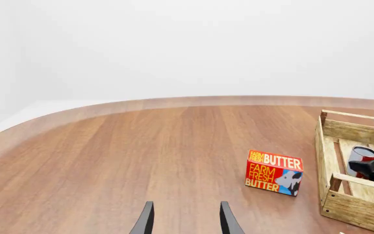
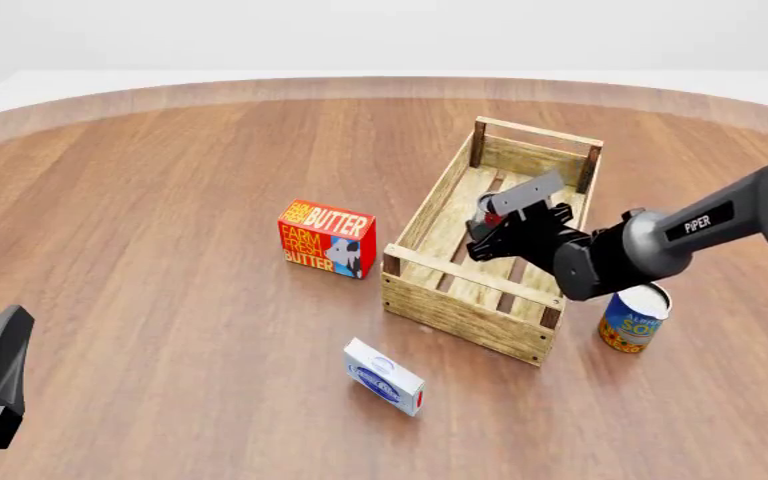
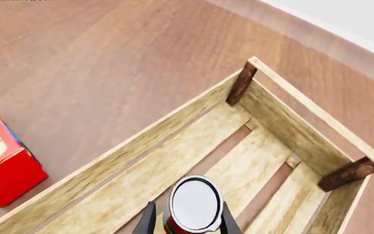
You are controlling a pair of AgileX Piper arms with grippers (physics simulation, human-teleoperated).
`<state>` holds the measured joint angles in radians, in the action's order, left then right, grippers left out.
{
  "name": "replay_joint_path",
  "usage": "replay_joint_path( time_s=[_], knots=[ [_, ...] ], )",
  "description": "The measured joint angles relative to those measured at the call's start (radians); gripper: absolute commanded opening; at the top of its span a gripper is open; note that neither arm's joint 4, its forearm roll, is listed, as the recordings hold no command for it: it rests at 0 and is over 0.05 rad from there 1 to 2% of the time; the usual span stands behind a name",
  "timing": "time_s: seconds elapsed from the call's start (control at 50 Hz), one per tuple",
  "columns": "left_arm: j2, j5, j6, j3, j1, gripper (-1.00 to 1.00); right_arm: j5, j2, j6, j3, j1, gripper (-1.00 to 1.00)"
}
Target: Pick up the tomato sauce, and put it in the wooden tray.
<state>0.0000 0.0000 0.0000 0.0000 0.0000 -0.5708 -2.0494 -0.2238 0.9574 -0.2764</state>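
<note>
The round wooden table carries everything. The wooden tray stands on its right half. The right arm reaches over the tray from the right side. The butter box stands just beside the tray, on its left. A blue-and-orange can stands near the tray's right corner, and a small blue-and-white box lies in front of the tray. The right gripper pinches the tomato sauce upright inside the tray. The left gripper has its fingers spread over bare table.
</note>
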Motion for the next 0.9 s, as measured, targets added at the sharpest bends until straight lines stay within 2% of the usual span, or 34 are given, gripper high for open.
replay_joint_path(
  time_s=[0.44, 0.9],
  knots=[
    [0.0, 0.0, 0.0, 0.0, 0.0, 1.0, 0.009, 0.012, 0.021, -0.005, 0.001, 1.0],
    [0.0, 0.0, 0.0, 0.0, 0.0, 1.0, -0.002, 0.109, 0.029, -0.07, 0.003, 1.0]
  ],
)
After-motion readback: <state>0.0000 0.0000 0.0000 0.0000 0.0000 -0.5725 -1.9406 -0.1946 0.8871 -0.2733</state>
